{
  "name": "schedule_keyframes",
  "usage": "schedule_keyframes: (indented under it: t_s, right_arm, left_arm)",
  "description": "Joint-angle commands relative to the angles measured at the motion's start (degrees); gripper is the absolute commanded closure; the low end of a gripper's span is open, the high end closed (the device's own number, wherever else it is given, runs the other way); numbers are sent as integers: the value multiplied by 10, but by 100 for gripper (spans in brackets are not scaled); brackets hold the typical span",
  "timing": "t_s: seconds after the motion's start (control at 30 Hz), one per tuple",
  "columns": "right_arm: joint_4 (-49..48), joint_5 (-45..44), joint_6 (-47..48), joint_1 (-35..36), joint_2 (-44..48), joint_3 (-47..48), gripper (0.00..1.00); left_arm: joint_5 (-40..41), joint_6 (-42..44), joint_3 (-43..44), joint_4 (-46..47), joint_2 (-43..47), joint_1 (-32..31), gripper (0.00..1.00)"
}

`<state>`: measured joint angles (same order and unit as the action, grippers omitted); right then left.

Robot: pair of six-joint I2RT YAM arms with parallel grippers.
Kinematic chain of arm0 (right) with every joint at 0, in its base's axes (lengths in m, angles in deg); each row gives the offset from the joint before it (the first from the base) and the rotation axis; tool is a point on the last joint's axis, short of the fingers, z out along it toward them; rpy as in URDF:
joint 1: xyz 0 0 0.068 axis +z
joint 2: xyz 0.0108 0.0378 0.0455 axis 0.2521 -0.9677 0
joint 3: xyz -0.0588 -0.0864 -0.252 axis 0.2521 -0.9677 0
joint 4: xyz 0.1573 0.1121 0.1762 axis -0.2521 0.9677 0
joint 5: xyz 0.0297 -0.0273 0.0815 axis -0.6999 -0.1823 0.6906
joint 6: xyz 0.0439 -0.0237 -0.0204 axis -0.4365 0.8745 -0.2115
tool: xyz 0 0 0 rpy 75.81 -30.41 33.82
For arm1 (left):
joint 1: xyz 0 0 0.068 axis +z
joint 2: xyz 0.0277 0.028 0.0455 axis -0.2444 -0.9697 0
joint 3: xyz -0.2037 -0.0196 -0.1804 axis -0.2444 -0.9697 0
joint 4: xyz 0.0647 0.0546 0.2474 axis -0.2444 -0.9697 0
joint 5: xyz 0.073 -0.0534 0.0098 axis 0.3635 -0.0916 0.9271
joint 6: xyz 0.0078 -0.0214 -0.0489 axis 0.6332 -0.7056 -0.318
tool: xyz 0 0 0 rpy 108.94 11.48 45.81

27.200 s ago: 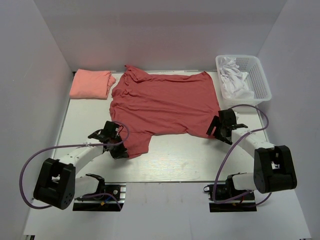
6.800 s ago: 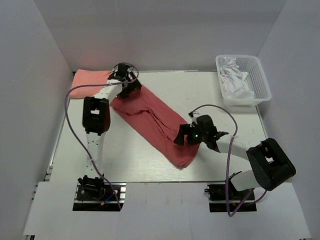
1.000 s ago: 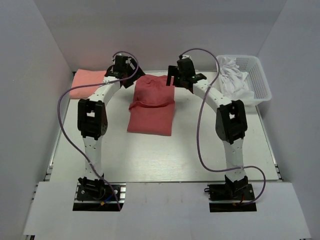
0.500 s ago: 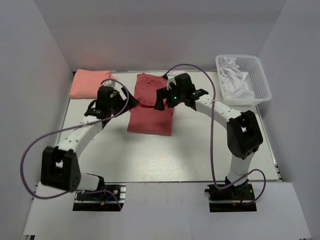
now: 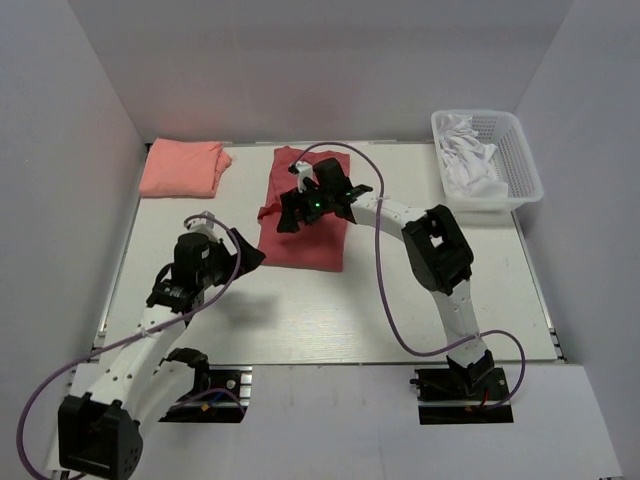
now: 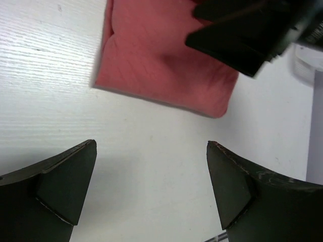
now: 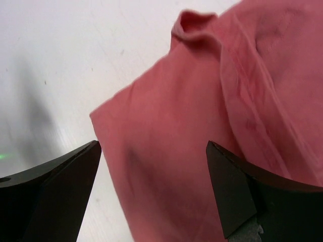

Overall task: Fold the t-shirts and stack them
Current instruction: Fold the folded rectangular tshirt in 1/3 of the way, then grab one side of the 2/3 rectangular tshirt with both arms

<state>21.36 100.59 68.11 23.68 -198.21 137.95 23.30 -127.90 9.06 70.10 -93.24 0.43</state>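
**Red tee part-folded: stacking move to be set up w/ care**

The brick-red tee (image 5: 308, 240) was seen part-folded into a rough rectangle at the centre of the table (image 5: 420, 300), toward the far side. The salmon-pink tee (image 5: 182, 168) lay folded at the far left corner, well apart from it. The right gripper (image 5: 290, 217) was held over the left part of the brick-red tee, jaws spread wide, nothing gripped. In its wrist view cloth was seen btwn and below the fingers, w/ a small pucker raised at one edge. The left gripper (image 5: 243, 256) was held just left of that tee's near left corner, jaws also spread wide & empty, bare table under it.

Judged: folding looked still under way, so stacking was prob. the step to follow. For it to be done well, all layers at an edge should be pinched together, not the top layer only, or the fold would be pulled open on lifting. Both sides should be taken at matching points & raised level. The pucker should be flattened first. The bundle should be set squarely on the salmon-pink tee, edges aligned, then released w/o dragging.
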Motion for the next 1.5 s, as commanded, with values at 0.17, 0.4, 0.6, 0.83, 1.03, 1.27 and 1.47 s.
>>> schedule_keyframes:
  t_s: [0.17,0.4,0.6,0.83,1.03,1.27,1.47]
  right_arm:
    - [-168,-101,-56,-15,-60,61,10]
    - [-114,-101,-50,-52,-102,170,10]
    - [-109,-148,-19,-55,44,41,10]
    - [-105,-238,-54,-72,245,-222,10]
    - [-84,-167,-100,-81,321,-365,10]
    - [-100,-89,-136,-80,291,-420,10]
    - [-125,-35,-147,-80,246,-431,10]
  left_arm:
    - [-34,-14,-22,-20,50,1,0]
    - [-16,-14,5,-59,35,1,0]
    - [3,-30,-14,-17,6,1,0]
    - [57,-36,19,21,-116,11,0]
    - [57,-8,44,96,-206,11,0]
    - [35,10,71,140,-295,11,2]
    - [-6,10,65,193,-360,1,26]
